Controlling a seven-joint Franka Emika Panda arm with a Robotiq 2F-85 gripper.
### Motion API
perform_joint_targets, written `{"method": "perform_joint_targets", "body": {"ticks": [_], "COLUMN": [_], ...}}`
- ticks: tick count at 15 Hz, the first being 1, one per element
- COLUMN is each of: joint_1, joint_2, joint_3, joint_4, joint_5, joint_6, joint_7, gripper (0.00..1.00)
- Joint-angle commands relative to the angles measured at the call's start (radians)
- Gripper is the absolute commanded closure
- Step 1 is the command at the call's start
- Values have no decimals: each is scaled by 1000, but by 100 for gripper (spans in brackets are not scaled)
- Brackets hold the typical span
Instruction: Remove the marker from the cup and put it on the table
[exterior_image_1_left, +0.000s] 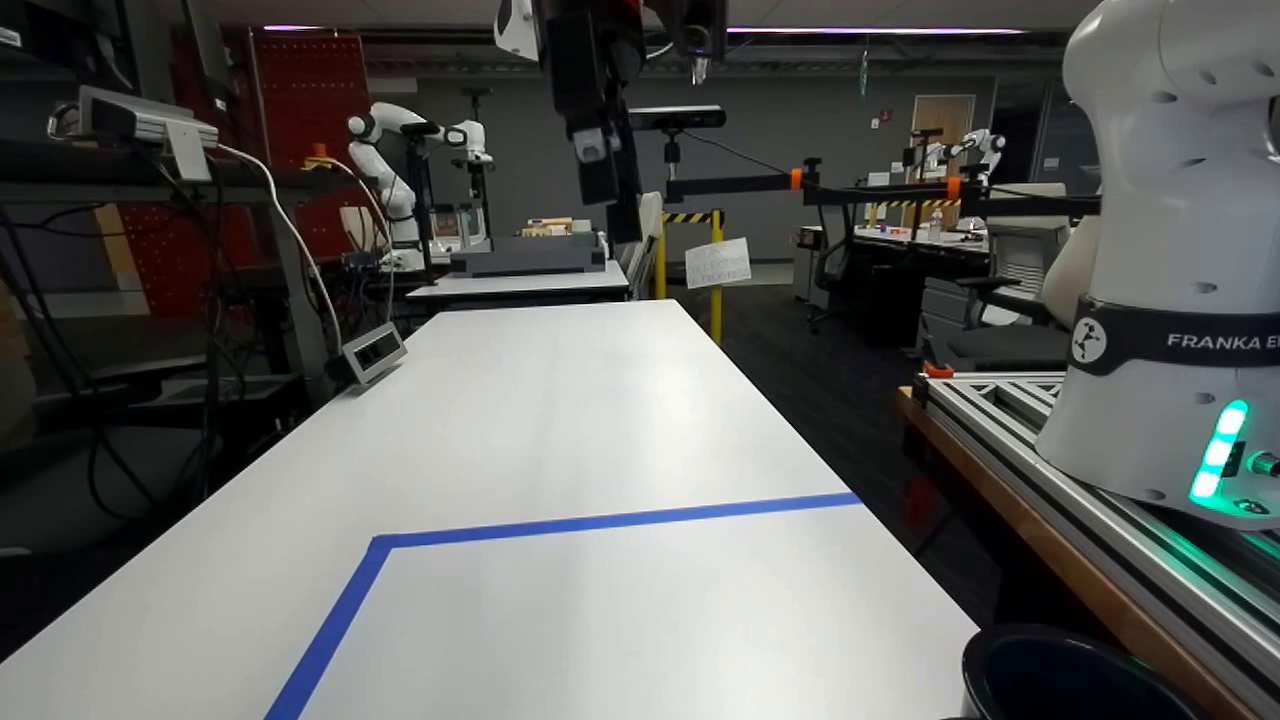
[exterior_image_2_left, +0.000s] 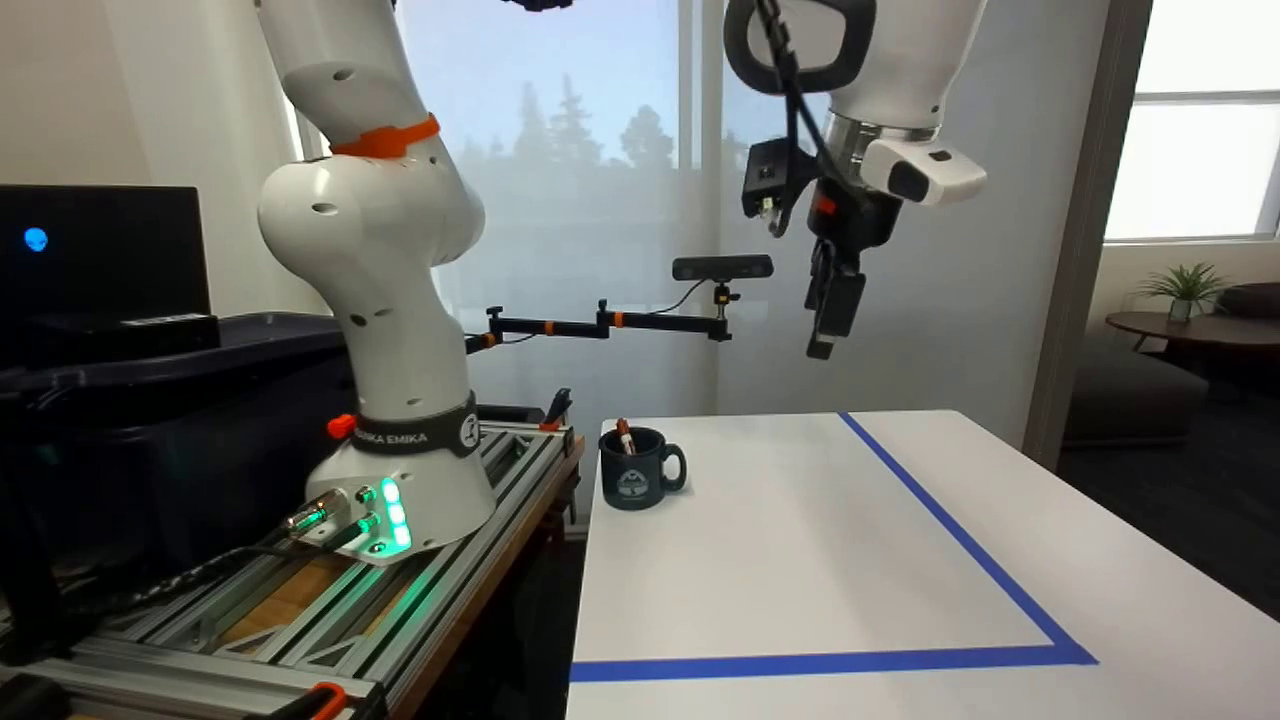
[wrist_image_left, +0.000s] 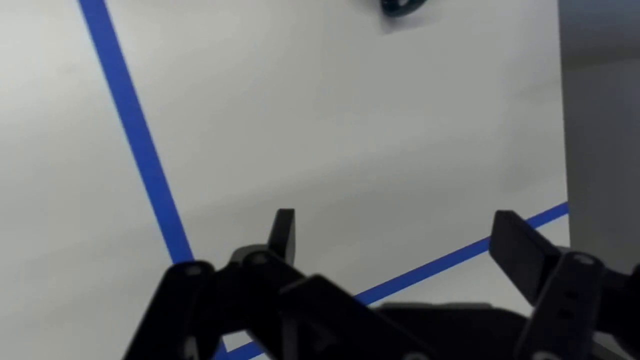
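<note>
The cup (exterior_image_2_left: 632, 488) is a dark mug with its handle to the right, upright on the white table (exterior_image_2_left: 780, 560) near the edge by the robot base. The marker (exterior_image_2_left: 626, 438), reddish-brown with a white band, leans in the cup with its upper end above the rim. In an exterior view only the cup's rim (exterior_image_1_left: 1075, 675) shows at the bottom right, with no marker visible. The wrist view shows a dark piece of the cup (wrist_image_left: 400, 6) at the top edge. My gripper (wrist_image_left: 397, 232) is open and empty, high above the table; it shows in both exterior views (exterior_image_1_left: 612, 200) (exterior_image_2_left: 835, 310).
Blue tape (exterior_image_2_left: 830, 664) marks a corner on the tabletop. The robot base (exterior_image_2_left: 400, 500) stands on a metal frame beside the table. A camera on a black arm (exterior_image_2_left: 722, 268) reaches out behind the table. A small grey device (exterior_image_1_left: 373, 352) sits at the table's far side edge.
</note>
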Motion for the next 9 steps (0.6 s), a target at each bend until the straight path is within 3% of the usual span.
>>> {"method": "perform_joint_targets", "body": {"ticks": [1, 4, 9], "joint_1": [35, 60, 79], "joint_2": [-18, -8, 13], "joint_3": [13, 34, 69], "joint_4": [-75, -111, -133], "joint_5": [163, 256, 306], "joint_6": [50, 48, 16], "joint_7": [16, 10, 21], "gripper": [0, 0, 0]}}
